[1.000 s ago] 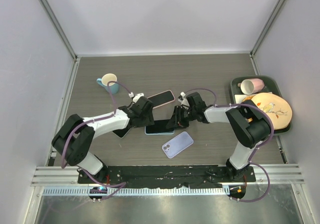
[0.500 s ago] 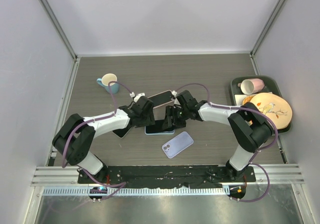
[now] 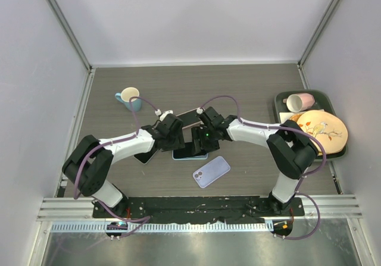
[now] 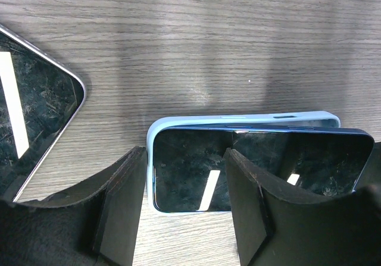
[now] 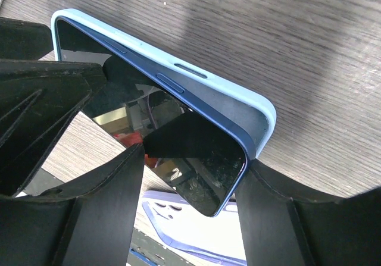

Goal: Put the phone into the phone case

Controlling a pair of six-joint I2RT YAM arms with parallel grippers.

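- The dark blue phone (image 4: 262, 162) lies mid-table, its left end seated in the light blue phone case (image 4: 238, 120) and its other end tilted up out of the case.
- The left gripper (image 4: 187, 212) has its fingers spread over the seated end.
- The right gripper (image 5: 190, 218) is also spread, either side of the raised corner.
- A lilac case (image 3: 211, 171) lies just nearer the bases.
- A pink-rimmed phone (image 3: 189, 118) lies just behind.
- A mug (image 3: 129, 97) stands well apart, far left.

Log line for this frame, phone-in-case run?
phone partly in light-blue case | one end raised | left gripper open over seated end | right gripper straddles raised end, grip unclear | incomplete
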